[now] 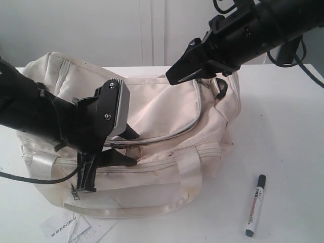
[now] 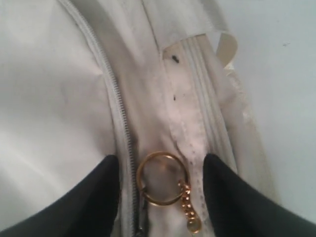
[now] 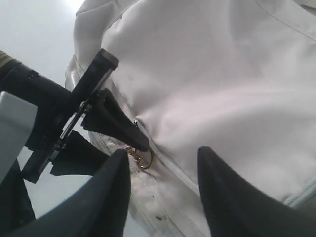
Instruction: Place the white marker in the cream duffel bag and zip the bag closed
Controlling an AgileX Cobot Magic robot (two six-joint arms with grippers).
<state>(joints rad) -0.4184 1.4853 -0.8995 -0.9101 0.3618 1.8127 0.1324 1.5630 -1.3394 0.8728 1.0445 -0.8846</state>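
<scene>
White marker (image 1: pixel 255 205) is seen lying flat on the counter (image 1: pixel 288 126), outside the cream duffel bag (image 1: pixel 167 106) and a little apart from it, at about 4 o'clock from the bag's middle in the exterior view. Its long axis is set nearly along the 12-to-6 line, slightly tilted. The black cap is pointed toward roughly 12 to 1 o'clock and the dark end toward 6 to 7 o'clock. The red and black print on the barrel is turned upward. The marker is touched by neither gripper.

The bag is stood on the counter with its curved top zip (image 1: pixel 187 126) facing up; whether the zip is fully closed cannot be told. A gold ring (image 2: pixel 162 177) with a short chain is seen beside the zip line.

The left gripper (image 2: pixel 160 157) is lowered onto the bag's front edge, at about 8 o'clock from the bag's middle. Its fingers (image 2: pixel 94 197) are spread, one on each side of the gold ring, and the ring is not pinched.

The right gripper (image 3: pixel 163 149) is held above the bag's far end, at about 1 o'clock. Its jaws are spread too, with cream fabric seen between them and nothing gripped.

A printed paper tag (image 1: pixel 66 225) is seen on the counter at the bag's 7 o'clock corner.
</scene>
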